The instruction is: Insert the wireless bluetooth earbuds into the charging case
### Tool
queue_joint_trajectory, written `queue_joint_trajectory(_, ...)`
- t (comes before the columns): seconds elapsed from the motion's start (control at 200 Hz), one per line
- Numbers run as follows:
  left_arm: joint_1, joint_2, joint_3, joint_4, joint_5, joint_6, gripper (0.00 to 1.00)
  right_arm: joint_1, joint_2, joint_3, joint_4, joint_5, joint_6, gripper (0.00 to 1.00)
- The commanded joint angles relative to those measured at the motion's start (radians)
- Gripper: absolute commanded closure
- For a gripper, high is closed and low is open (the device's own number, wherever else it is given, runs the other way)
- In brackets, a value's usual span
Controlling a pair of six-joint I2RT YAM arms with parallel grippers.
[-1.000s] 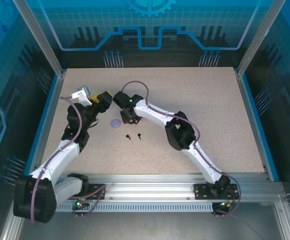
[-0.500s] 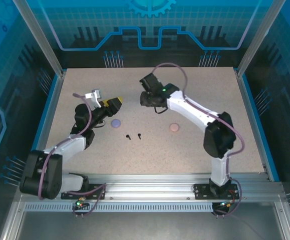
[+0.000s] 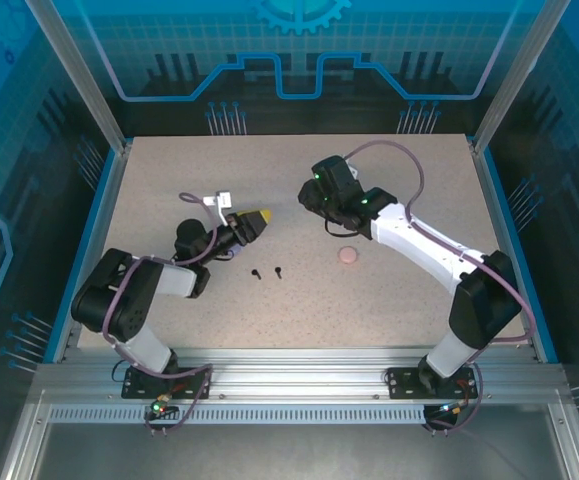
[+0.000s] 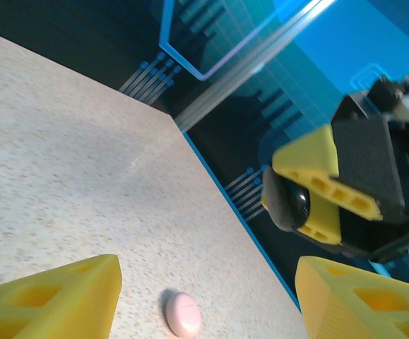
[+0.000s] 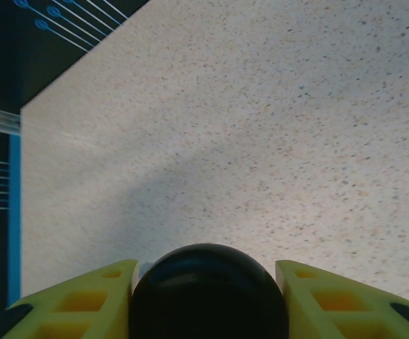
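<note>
Right wrist view has the right gripper [image 5: 210, 277] clenched on a round black case [image 5: 210, 300], a yellow finger [image 5: 84, 300] on either flank. The case is carried clear of the table [image 5: 275, 106], probably so that it can be brought toward the earbuds or steadied for the other arm. From the left wrist, that case shows between the right fingers, up in the air and facing the left gripper [image 4: 205, 282]. The left jaws stand apart with nothing between them, free, I judge, to pick up an earbud. From above, one black earbud [image 3: 257, 274] and a second earbud [image 3: 278, 271] lie on the table just beside each other. They sit near the left gripper, on its near side, and neither is touched. A pink case [image 3: 348, 256] lies flat on the table close to the right gripper, apart from the earbuds; it looks set aside while the black pair is dealt with. Whether the black case's lid is open cannot be told. Both black earbuds are outside any case, so the insertion is not yet done.
</note>
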State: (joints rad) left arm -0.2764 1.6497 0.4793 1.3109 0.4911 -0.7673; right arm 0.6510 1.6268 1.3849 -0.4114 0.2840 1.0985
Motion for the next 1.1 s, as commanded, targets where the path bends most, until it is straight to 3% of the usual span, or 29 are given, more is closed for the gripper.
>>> queue_joint_trajectory(0.0,-0.046,0.033,0.033,0.079,-0.035,0.056,0.32,0.034,-0.022,-0.021,0.071,0.041,0.137,0.71)
queue_joint_trajectory(0.315,-0.161,0.109,0.103,0.088,-0.129,0.136,0.35,0.083,-0.015,-0.018,0.055,0.112,0.208,0.72)
queue_joint_trajectory(0.715,-0.197,0.137,0.164,0.088,-0.164,0.136,0.37,0.102,-0.007,-0.019,0.058,0.121,0.214,0.73)
queue_joint_trajectory(1.095,-0.202,0.157,0.194,0.088,-0.164,0.126,0.54,0.107,-0.009,-0.025,0.07,0.122,0.216,0.74)
